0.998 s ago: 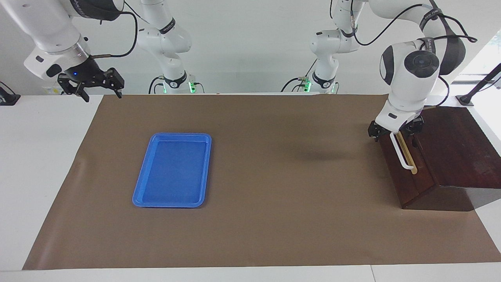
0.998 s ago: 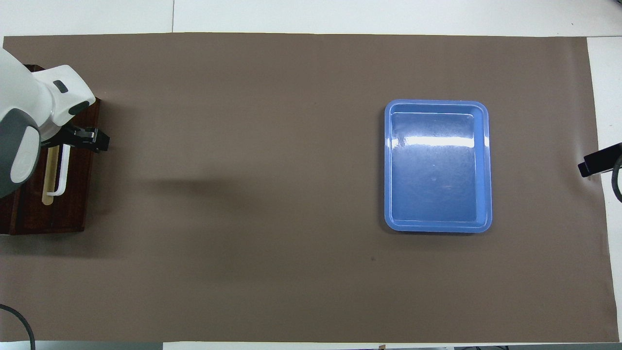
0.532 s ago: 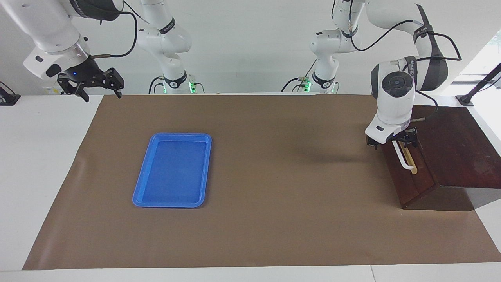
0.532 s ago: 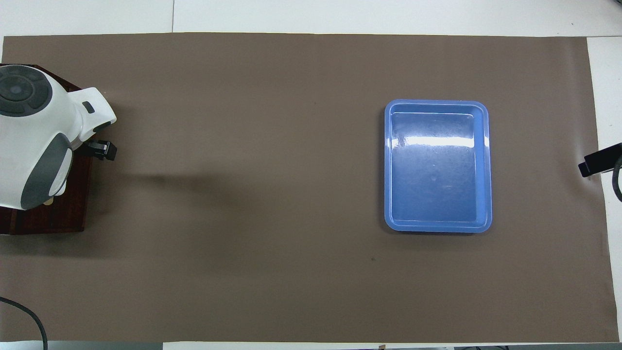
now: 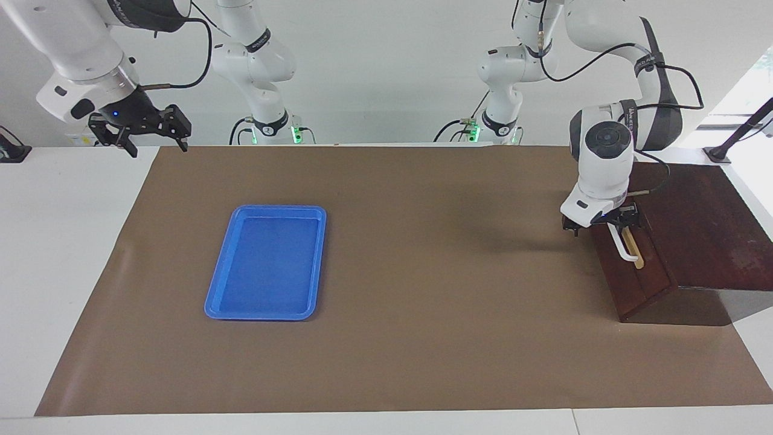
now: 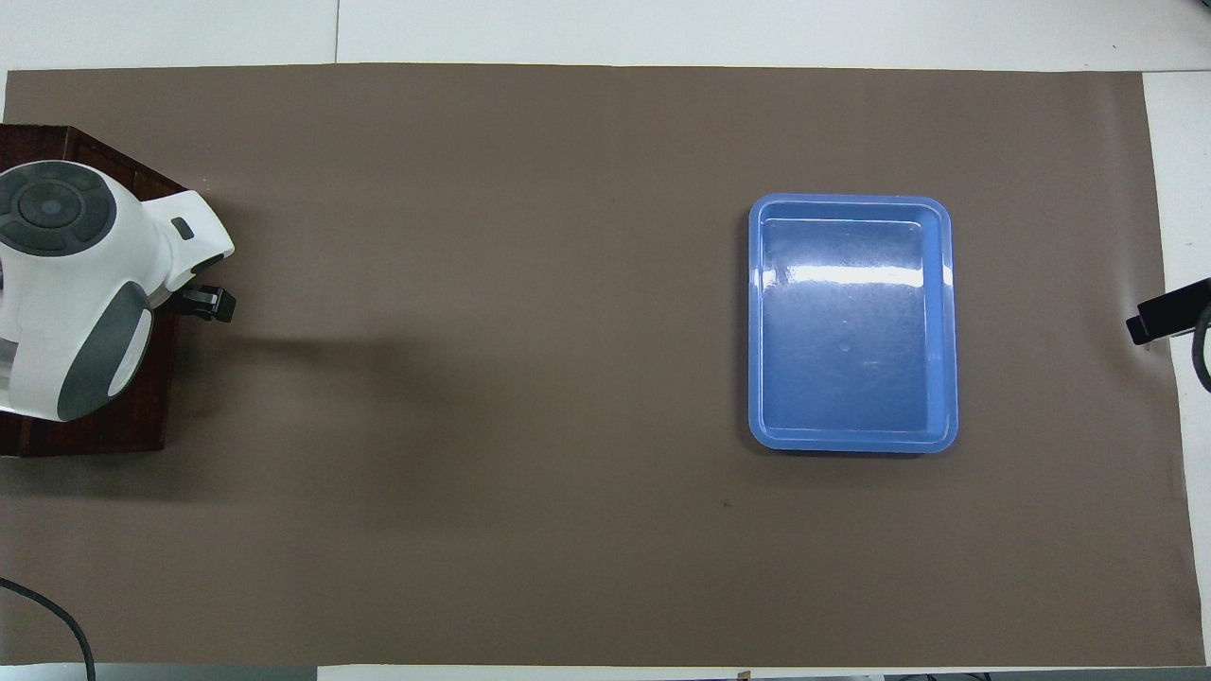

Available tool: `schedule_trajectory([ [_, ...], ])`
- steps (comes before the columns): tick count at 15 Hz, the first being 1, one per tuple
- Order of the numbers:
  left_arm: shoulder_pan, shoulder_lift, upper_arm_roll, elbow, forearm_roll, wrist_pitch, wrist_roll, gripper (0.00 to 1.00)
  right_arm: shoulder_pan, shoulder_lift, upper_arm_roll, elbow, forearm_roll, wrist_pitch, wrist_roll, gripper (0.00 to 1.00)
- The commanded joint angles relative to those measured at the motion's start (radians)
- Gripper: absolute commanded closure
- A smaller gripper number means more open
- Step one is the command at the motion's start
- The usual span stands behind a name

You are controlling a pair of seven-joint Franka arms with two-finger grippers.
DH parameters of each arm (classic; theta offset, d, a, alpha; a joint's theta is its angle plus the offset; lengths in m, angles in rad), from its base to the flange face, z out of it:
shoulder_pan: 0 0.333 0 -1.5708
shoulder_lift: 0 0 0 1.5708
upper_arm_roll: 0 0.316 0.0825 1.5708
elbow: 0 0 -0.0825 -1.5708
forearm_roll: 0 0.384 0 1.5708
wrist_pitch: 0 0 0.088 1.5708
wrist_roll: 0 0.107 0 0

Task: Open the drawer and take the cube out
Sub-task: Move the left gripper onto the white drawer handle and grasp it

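The dark reddish-brown drawer (image 5: 635,275) is at the left arm's end of the table, its front flush with its wooden case (image 5: 703,223). My left gripper (image 5: 601,222) stands open at the end of the white bar handle (image 5: 623,246) nearer the robots, one finger on each side of it. From overhead the left wrist hides the handle, leaving only the drawer front (image 6: 128,426) and one dark fingertip (image 6: 212,303) visible. My right gripper (image 5: 142,130) waits open in the air over the table's right-arm end; part of it (image 6: 1166,317) shows at the overhead view's edge. The cube is hidden.
A blue tray (image 5: 266,263) lies on the brown mat (image 5: 423,338) toward the right arm's end, also visible as the blue tray (image 6: 851,322) from overhead. White table surface borders the mat.
The left wrist has swung and come lower along the handle, so that overhead it now covers the handle. The right arm has not moved.
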Motion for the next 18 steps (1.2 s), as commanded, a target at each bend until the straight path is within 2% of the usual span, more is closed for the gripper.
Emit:
schedule_trajectory([
  [1,0.028,-0.016,-0.001,-0.038,0.036,0.052,-0.017,0.00,-0.017,-0.002,0.010,0.003,-0.004,-0.009,-0.024,0.00],
  [13,0.042,0.000,0.001,-0.035,0.101,0.115,-0.091,0.00,-0.023,0.000,0.010,0.003,0.007,0.004,-0.021,0.00],
  [18,0.032,0.050,0.001,-0.007,0.153,0.115,-0.111,0.00,-0.026,0.000,0.010,0.003,0.007,0.004,-0.021,0.00],
])
